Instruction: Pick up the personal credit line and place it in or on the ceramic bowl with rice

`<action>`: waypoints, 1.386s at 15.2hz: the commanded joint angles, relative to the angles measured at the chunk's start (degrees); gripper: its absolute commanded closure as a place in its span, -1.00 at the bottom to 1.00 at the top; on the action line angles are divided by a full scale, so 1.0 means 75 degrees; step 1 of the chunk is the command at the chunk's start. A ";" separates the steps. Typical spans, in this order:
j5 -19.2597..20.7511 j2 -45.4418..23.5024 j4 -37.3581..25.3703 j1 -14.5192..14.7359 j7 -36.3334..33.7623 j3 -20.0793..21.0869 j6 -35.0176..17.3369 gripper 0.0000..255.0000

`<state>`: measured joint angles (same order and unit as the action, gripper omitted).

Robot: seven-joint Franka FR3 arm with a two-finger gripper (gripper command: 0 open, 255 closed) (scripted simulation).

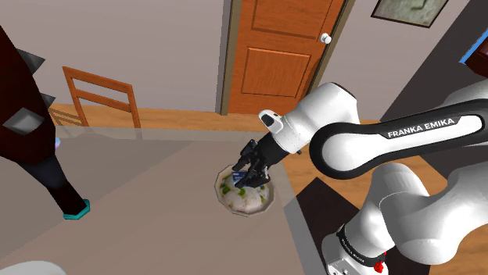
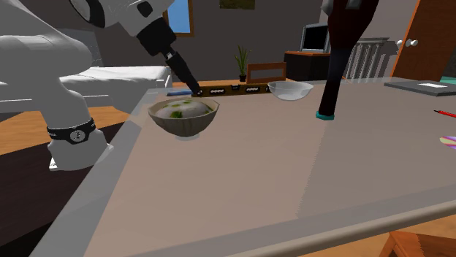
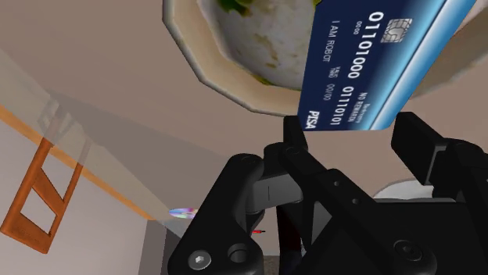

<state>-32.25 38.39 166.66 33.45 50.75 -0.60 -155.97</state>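
Blue credit card [image 3: 383, 66] is pinched by one edge between the 2 jaws, over the rice bowl [image 1: 268, 201] at the shoulder view's centre. Released tilted, it could glance off the rim onto the desk [image 1: 141, 203].

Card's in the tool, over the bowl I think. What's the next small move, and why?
Probably open the tool and release: the blue card is clasped between its fingers and hangs over the bowl of rice, just above the rim, so it should drop inside.
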 commanded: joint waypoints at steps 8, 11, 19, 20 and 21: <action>-0.0208 -0.0211 0.0149 0.0213 0.0237 -0.0151 -0.0378 1.00; -0.0206 -0.0209 0.0148 0.0212 0.0235 -0.0150 -0.0375 -1.00; 0.0528 0.1276 0.0175 -0.0634 -0.0252 0.0056 0.1201 -1.00; 0.0530 0.1276 0.0176 -0.0632 -0.0254 0.0054 0.1201 -1.00; 0.0530 0.1276 0.0176 -0.0632 -0.0254 0.0054 0.1201 -1.00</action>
<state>-28.53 47.53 168.01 28.97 48.98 -0.22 -147.56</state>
